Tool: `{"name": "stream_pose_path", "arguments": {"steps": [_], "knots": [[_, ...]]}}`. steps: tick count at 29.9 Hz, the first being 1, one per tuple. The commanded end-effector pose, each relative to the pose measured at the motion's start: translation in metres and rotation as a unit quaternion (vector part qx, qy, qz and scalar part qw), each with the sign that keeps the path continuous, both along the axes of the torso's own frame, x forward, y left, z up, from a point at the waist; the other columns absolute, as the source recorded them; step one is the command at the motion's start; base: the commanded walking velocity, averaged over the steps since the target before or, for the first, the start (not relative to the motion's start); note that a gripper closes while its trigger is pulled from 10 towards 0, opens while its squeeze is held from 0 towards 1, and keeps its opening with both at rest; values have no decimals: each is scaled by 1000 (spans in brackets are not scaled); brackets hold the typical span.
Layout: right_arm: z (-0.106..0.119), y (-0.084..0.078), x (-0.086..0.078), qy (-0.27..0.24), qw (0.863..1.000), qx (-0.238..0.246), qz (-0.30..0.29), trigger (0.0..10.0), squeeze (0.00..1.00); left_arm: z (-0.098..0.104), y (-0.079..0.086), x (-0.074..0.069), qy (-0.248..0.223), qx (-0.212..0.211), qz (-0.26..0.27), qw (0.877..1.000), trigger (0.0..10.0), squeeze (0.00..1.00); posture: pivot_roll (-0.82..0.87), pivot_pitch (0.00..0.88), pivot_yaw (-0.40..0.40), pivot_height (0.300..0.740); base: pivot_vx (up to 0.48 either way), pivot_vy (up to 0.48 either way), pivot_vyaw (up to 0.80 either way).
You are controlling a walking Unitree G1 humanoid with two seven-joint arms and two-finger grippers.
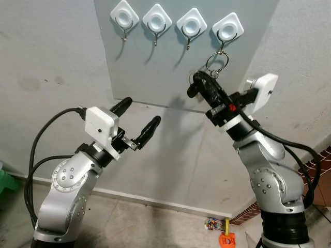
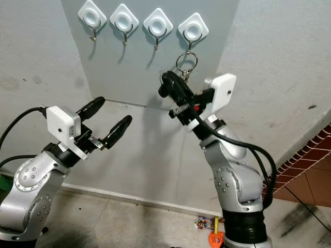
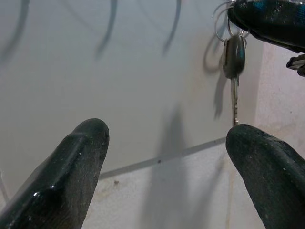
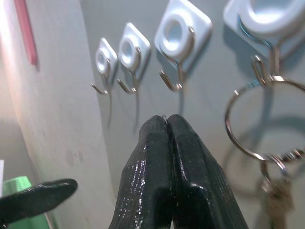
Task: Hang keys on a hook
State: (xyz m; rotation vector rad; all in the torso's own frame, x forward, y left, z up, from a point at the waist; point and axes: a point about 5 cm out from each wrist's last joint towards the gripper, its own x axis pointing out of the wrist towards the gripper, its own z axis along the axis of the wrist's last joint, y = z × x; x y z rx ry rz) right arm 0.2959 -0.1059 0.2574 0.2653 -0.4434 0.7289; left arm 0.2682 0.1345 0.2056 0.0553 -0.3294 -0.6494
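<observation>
Key ring point(image 1: 217, 62) looks hung on rightmost hook point(image 1: 223, 42). Right end effector point(image 4: 167, 125) closed, holding another key ring, beside it; left end effector point(image 1: 140, 120) open, empty. Next: prob bring the held ring up to the next hook.

Four white diamond-shaped hook mounts point(image 1: 177, 21) sit on a pale grey-blue panel point(image 1: 155, 67) across the top of the frame, each with a silver metal hook. A silver key ring point(image 1: 217, 62) hangs at the rightmost one. Silver arms carry black fingers point(image 1: 146, 132) and white wrist boxes point(image 1: 102, 125); lower right, reddish-brown brick-patterned tiles point(image 1: 318, 165) and something orange point(image 1: 226, 239) on the grey floor point(image 1: 134, 227).
</observation>
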Motion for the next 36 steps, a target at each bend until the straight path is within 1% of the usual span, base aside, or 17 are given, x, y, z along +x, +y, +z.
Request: {"name": "stream_pose_path", "arguments": {"steps": [1, 7, 10, 12, 16, 32, 36], "knots": [[9, 3, -3, -16, 1000, 6, 14, 10000, 0, 3, -3, -1, -3, -1, -10, 1000, 10000, 0, 27, 118, -36, 740, 0, 0, 0], [15, 9, -2, -24, 999, 13, 25, 10000, 0, 9, -10, -5, -11, -11, -22, 1000, 10000, 0, 31, 119, -40, 740, 0, 0, 0], [17, 10, -2, -26, 999, 18, 28, 10000, 0, 11, -13, -6, -14, -15, -27, 999, 10000, 0, 32, 120, -41, 740, 0, 0, 0], [20, 11, -1, -29, 999, 21, 27, 10000, 0, 16, -18, -8, -17, -24, -38, 999, 10000, 0, 31, 121, -40, 740, 0, 0, 0], [23, 11, 2, -33, 999, 28, 24, 10000, 0, 18, -22, -9, -21, -24, -46, 998, 10000, 0, 31, 122, -41, 740, 0, 0, 0], [28, 15, 12, -34, 998, 49, 24, 10000, 0, 18, -25, -11, -16, -25, -50, 998, 10000, 0, 36, 125, -40, 740, 0, 0, 0], [31, 15, 16, -29, 997, 67, 24, 10000, 0, 19, -25, -12, -16, -25, -49, 998, 10000, 0, 37, 126, -40, 740, 0, 0, 0]]}}
